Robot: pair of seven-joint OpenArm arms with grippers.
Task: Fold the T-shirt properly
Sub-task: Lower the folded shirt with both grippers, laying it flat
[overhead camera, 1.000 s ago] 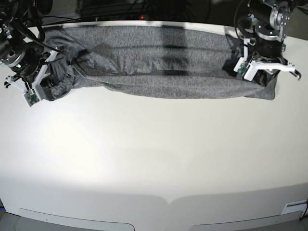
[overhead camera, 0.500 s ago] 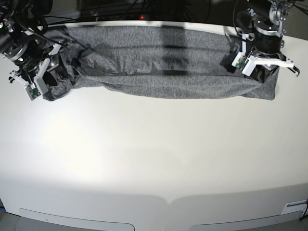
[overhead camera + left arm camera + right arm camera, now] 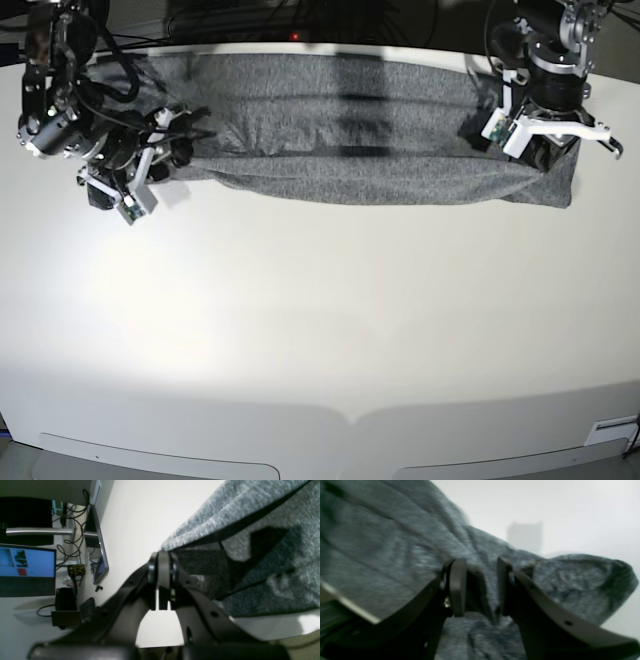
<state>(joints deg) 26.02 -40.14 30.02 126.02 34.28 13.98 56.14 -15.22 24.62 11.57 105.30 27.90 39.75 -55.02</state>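
Note:
The T-shirt [image 3: 340, 120] is heather-grey knit, stretched in a long band along the far side of the white table [image 3: 320, 330]. Over its right end in the base view stands my left gripper [image 3: 548, 150]. In the left wrist view that gripper [image 3: 163, 562] is shut, pads together, its tips at a folded edge of the T-shirt [image 3: 250, 555], which is pinched between them. My right gripper [image 3: 125, 172] is over the bunched left end. In the blurred right wrist view it [image 3: 480, 585] is open, with a ridge of the T-shirt [image 3: 382, 542] lying loose in the gap.
Beyond the table's edge the left wrist view shows a lit monitor [image 3: 26, 570], cables and a yellow dotted cup [image 3: 76, 570]. Dark equipment stands behind the table's far edge [image 3: 300, 20].
My right gripper opened and swung right along the shirt's left end, which now lies more bunched inward. The left arm held almost still.

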